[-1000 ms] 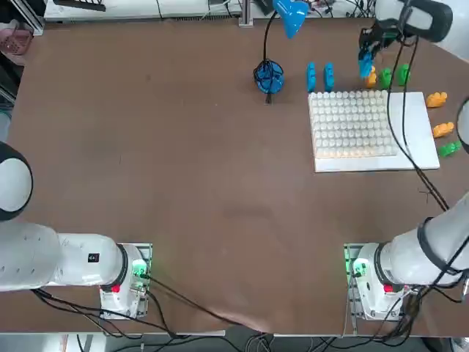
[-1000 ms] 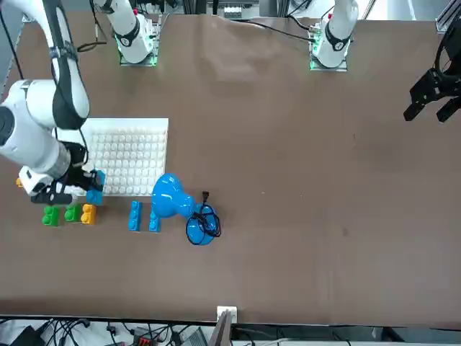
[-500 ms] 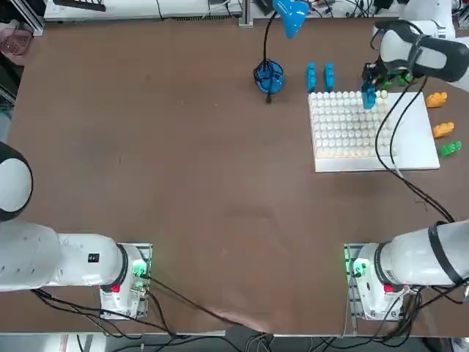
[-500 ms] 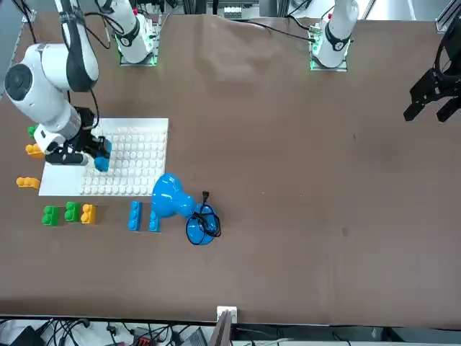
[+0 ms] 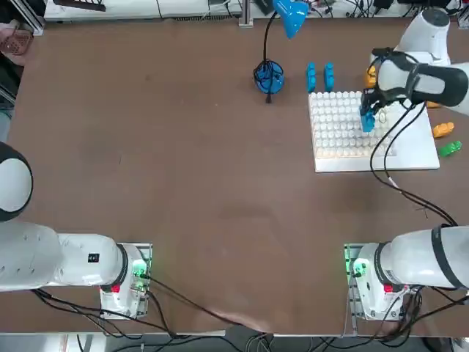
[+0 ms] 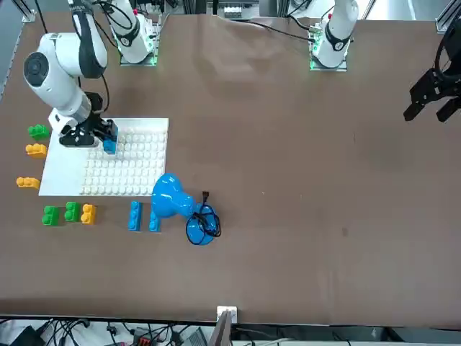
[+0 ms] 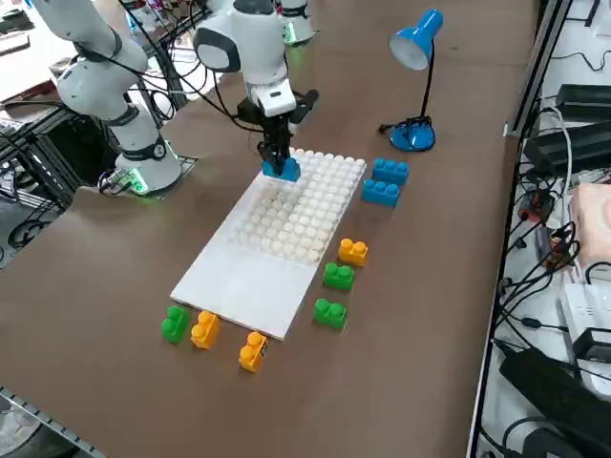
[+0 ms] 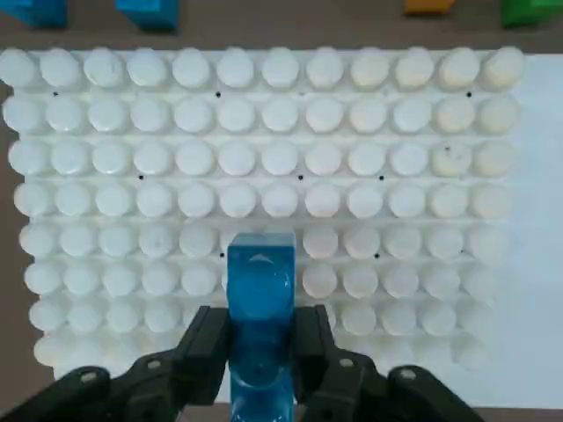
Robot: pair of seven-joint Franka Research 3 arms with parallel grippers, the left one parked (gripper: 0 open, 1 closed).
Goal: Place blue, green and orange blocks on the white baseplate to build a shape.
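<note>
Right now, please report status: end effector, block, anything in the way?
Right end effector shut on blue block, over studded area of white baseplate. Block not yet seated, as far as visible. Studs beneath it bare; nothing in the way.

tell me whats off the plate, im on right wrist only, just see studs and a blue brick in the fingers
Observer: Two blue blocks lie side by side on the table just past the white baseplate, toward the blue desk lamp.
Operator: any other colours loose
Observer: In the right side view, an orange block and two green blocks sit in a row along the plate's long edge.
Operator: and the smooth end
Observer: A green block and two orange blocks lie off that end.
Operator: where am i
Observer: The right gripper, shut on the blue block, is over the studded area.
</note>
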